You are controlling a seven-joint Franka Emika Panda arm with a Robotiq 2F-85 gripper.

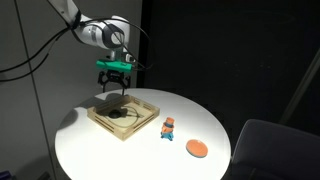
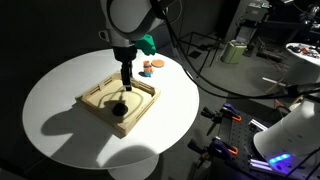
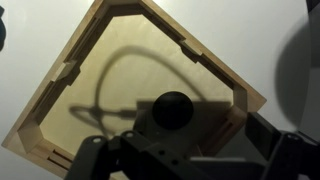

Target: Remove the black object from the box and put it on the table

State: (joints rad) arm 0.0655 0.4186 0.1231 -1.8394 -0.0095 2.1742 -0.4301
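**Fig.** The black object (image 3: 172,108) lies on the floor of the box (image 3: 130,60), off-centre toward one corner and apart from the rims. The end effector (image 1: 114,90) hangs well above the box, jaws spread wide and empty.

- **Handling:** The object looks small, light and rigid, though its material cannot be told. Its low, rounded form suggests a pinch across the width, with the fingers reaching down to the box floor. A smooth domed top may slip.
- **Wrist view only:** The object sits almost directly beneath the end effector. A thin dark arc crosses the box floor; whether it is cord or shadow cannot be told.
- **Exterior views only:** These show the table (image 1: 100,150) under the box, and a toy (image 1: 169,126) and an orange disc (image 1: 197,148) outside the box.
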